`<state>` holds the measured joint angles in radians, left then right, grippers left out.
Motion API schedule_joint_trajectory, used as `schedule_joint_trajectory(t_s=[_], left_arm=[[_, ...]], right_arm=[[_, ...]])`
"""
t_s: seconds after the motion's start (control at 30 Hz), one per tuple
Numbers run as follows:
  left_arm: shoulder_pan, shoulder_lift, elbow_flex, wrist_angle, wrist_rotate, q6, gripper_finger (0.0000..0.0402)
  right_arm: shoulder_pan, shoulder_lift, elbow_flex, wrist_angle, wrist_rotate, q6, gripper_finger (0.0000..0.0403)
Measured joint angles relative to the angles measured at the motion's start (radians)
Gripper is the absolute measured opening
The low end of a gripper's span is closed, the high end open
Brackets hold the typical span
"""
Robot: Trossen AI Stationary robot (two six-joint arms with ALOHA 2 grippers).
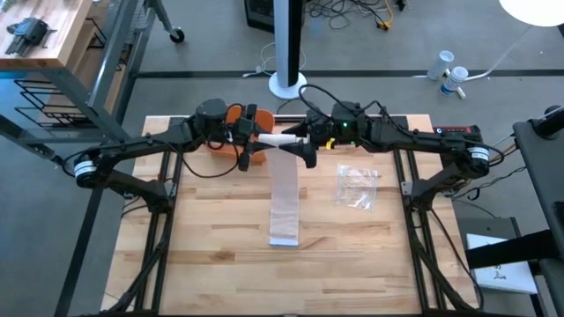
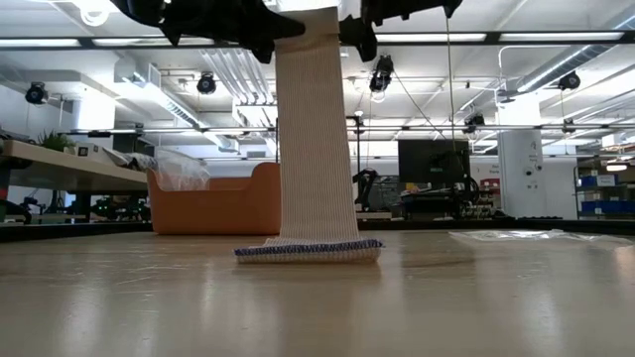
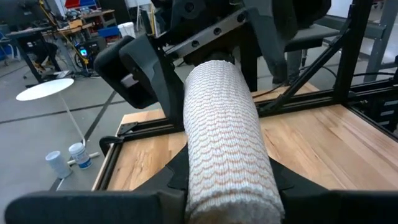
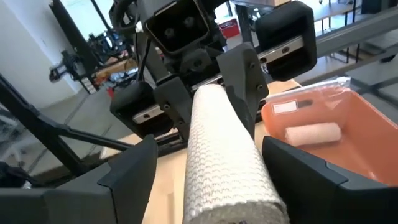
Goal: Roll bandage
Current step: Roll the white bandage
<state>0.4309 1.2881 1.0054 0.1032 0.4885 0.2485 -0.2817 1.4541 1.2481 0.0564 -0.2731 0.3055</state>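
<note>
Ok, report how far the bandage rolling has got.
Partly done: a rolled section of the bandage is held in the air between the left gripper and the right gripper. A long tail hangs to the table, its end lying flat, and only that tail is left to roll.

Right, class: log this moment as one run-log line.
step: rolling bandage | left tool: shut on roll end | right tool: open around roll end | tail: hanging to table | orange bin: holds another roll
</note>
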Motion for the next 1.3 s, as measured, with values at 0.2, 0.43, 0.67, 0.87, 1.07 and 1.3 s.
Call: schedule_joint_trajectory(t_s=[0.2, 0.43, 0.67, 0.87, 1.07, 1.3], left_arm=[[0.000, 0.000, 0.000, -0.001, 0.000, 0.000, 0.0084], [-0.001, 0.001, 0.000, -0.001, 0.001, -0.026, 0.0084], [-0.002, 0.000, 0.000, -0.009, 0.016, -0.033, 0.0084], [-0.003, -0.009, -0.001, -0.010, 0.018, -0.032, 0.0084], [-0.003, -0.022, -0.002, -0.014, 0.016, -0.022, 0.0084], [0.000, -0.034, -0.002, -0.003, -0.062, 0.089, 0.0084]], right_arm=[[0.000, 0.001, 0.000, 0.000, 0.004, -0.037, 0.0299], [0.006, 0.047, -0.007, 0.031, -0.003, -0.026, 0.0304], [0.020, 0.067, -0.007, 0.099, -0.022, 0.020, 0.0284], [0.021, 0.067, -0.007, 0.105, -0.040, 0.093, 0.0267], [0.021, 0.065, -0.007, 0.106, -0.045, 0.183, 0.0255], [0.020, 0.067, -0.010, 0.101, -0.058, 0.339, 0.0261]])
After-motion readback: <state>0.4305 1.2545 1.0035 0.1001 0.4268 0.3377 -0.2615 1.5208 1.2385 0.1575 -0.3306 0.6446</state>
